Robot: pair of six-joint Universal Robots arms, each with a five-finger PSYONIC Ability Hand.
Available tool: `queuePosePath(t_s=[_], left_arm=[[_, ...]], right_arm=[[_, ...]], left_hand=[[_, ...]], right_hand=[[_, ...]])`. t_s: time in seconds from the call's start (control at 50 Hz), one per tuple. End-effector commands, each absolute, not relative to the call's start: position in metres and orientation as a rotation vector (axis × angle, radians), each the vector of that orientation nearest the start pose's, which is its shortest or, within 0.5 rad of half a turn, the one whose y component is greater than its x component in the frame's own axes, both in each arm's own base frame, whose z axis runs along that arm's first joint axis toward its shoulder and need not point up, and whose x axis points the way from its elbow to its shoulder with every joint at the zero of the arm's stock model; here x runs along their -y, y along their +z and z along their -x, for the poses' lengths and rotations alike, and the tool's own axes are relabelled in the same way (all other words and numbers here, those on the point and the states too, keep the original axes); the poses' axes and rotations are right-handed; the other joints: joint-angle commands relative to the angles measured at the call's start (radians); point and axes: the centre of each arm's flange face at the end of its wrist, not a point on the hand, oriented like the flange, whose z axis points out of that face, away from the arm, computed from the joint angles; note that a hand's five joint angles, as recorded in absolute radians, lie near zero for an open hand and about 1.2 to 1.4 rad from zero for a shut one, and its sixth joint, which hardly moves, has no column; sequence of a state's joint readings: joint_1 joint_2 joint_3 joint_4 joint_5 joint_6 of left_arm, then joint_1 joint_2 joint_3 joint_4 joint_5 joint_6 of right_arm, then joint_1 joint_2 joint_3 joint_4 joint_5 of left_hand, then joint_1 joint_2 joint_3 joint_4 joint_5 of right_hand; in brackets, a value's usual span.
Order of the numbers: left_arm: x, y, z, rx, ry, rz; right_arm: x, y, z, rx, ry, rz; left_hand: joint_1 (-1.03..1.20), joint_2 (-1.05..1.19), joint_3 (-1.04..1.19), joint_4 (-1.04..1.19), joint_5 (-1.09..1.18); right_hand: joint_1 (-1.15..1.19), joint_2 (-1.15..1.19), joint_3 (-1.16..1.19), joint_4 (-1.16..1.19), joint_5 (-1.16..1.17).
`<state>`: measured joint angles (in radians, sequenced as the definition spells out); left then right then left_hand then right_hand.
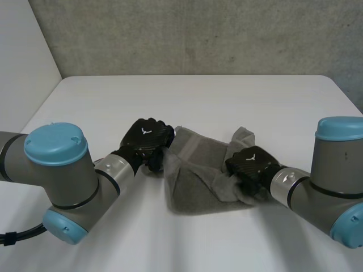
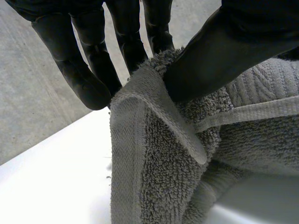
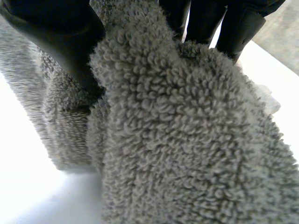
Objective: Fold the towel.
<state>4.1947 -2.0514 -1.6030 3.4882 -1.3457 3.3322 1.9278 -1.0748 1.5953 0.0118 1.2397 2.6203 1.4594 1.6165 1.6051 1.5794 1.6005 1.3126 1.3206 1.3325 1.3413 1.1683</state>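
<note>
Grey towel (image 1: 195,181) lies mid-way across the white table (image 1: 198,96) in the head view, its long axis running between both hands. The left hand (image 1: 144,139) lifts its left corner, the right hand (image 1: 249,164) its right side.

Left wrist view: that hand pinches a hemmed corner.

Right wrist view: that hand clamps thick pile, probably a corner.

We count one towel (image 1: 195,184) and one table (image 1: 198,96). We count two hands, the left hand (image 1: 146,137) and the right hand (image 1: 250,163), and two arms, the left arm (image 1: 57,170) and the right arm (image 1: 334,170).
</note>
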Motion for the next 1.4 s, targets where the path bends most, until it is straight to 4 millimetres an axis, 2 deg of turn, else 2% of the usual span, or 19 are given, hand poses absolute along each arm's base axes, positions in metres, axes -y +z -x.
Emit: queuePosePath(t_s=[0.02,0.1,0.3,0.38,0.46,0.52,0.62,0.64,0.66,0.68,0.7,0.72,0.74,0.76,0.84,0.88,1.0,1.06,1.4], left_arm=[[0.262,0.171,0.309,-2.435,-2.241,-1.13],[0.276,0.182,0.297,-2.391,-2.273,-1.065],[0.301,0.2,0.279,-2.33,-2.31,-0.96],[0.31,0.215,0.268,-2.296,-2.338,-0.9],[0.318,0.227,0.255,-2.256,-2.362,-0.845],[0.323,0.234,0.247,-2.234,-2.373,-0.806],[0.327,0.236,0.242,-2.225,-2.375,-0.789],[0.327,0.236,0.242,-2.223,-2.373,-0.789],[0.327,0.236,0.241,-2.223,-2.373,-0.787],[0.327,0.236,0.241,-2.223,-2.373,-0.787],[0.327,0.235,0.242,-2.227,-2.371,-0.791],[0.327,0.234,0.242,-2.23,-2.369,-0.788],[0.327,0.234,0.242,-2.23,-2.369,-0.788],[0.327,0.233,0.242,-2.233,-2.366,-0.794],[0.327,0.23,0.243,-2.246,-2.356,-0.794],[0.326,0.228,0.243,-2.255,-2.347,-0.795],[0.324,0.227,0.246,-2.257,-2.349,-0.809],[0.324,0.227,0.246,-2.261,-2.348,-0.81],[0.32,0.223,0.248,-2.276,-2.337,-0.825]], right_arm=[[0.27,0.154,-0.256,-2.227,-1.557,1.254],[0.281,0.162,-0.244,-2.263,-1.603,1.226],[0.284,0.178,-0.243,-2.292,-1.696,1.189],[0.271,0.205,-0.254,-2.216,-1.793,1.178],[0.259,0.213,-0.266,-2.156,-1.809,1.208],[0.244,0.214,-0.278,-2.13,-1.755,1.269],[0.215,0.205,-0.28,-2.194,-1.496,1.368],[0.204,0.198,-0.28,-2.228,-1.378,1.421],[0.194,0.19,-0.281,-2.238,-1.276,1.492],[0.194,0.19,-0.281,-2.238,-1.275,1.493],[0.188,0.185,-0.283,-2.232,-1.227,1.55],[0.192,0.183,-0.284,-2.227,-1.246,1.56],[0.192,0.183,-0.284,-2.227,-1.246,1.56],[0.196,0.184,-0.286,-2.216,-1.299,1.549],[0.207,0.195,-0.29,-2.186,-1.434,1.47],[0.219,0.213,-0.289,-2.174,-1.539,1.312],[0.255,0.231,-0.27,-2.23,-1.6,1.02],[0.26,0.233,-0.268,-2.233,-1.605,1.002],[0.29,0.172,-0.285,-2.293,-1.478,1.077]], left_hand=[[-0.063,-0.22,-0.209,-0.183,-0.379],[-0.063,-0.22,-0.209,-0.183,-0.379],[-0.063,-0.22,-0.209,-0.183,-0.379],[-0.063,-0.22,-0.209,-0.183,-0.379],[-0.063,-0.22,-0.209,-0.183,-0.379],[-0.063,-0.22,-0.209,-0.183,-0.379],[-0.063,-0.22,-0.209,-0.183,-0.379],[-0.063,-0.22,-0.209,-0.183,-0.379],[-0.063,-0.22,-0.209,-0.183,-0.379],[-0.063,-0.22,-0.209,-0.183,-0.379],[-0.063,-0.22,-0.209,-0.183,-0.379],[-0.063,-0.22,-0.209,-0.183,-0.379],[-0.063,-0.22,-0.209,-0.183,-0.379],[-0.063,-0.22,-0.209,-0.183,-0.379],[-0.063,-0.22,-0.209,-0.183,-0.379],[-0.063,-0.22,-0.209,-0.183,-0.379],[-0.063,-0.22,-0.209,-0.183,-0.379],[-0.063,-0.22,-0.209,-0.183,-0.379],[-0.063,-0.22,-0.209,-0.183,-0.379]], right_hand=[[0.084,0.076,0.064,0.055,0.053],[0.084,0.076,0.064,0.055,0.053],[0.084,0.076,0.064,0.055,0.053],[0.084,0.076,0.064,0.055,0.053],[0.084,0.076,0.064,0.055,0.053],[0.084,0.076,0.064,0.055,0.053],[0.084,0.076,0.064,0.055,0.053],[0.084,0.076,0.064,0.055,0.053],[-0.066,-0.074,-0.086,-0.095,-0.097],[-0.068,-0.076,-0.088,-0.097,-0.098],[-0.492,-0.5,-0.512,-0.521,-0.523],[-0.854,-0.862,-0.874,-0.883,-0.884],[-0.858,-0.866,-0.878,-0.886,-0.888],[-1.093,-1.101,-1.113,-1.122,-1.123],[-1.138,-1.146,-1.158,-1.167,-1.168],[-1.138,-1.146,-1.158,-1.167,-1.168],[-1.138,-1.146,-1.158,-1.167,-1.168],[-1.138,-1.146,-1.158,-1.167,-1.168],[-1.07,-1.078,-1.089,-1.098,-1.1]])
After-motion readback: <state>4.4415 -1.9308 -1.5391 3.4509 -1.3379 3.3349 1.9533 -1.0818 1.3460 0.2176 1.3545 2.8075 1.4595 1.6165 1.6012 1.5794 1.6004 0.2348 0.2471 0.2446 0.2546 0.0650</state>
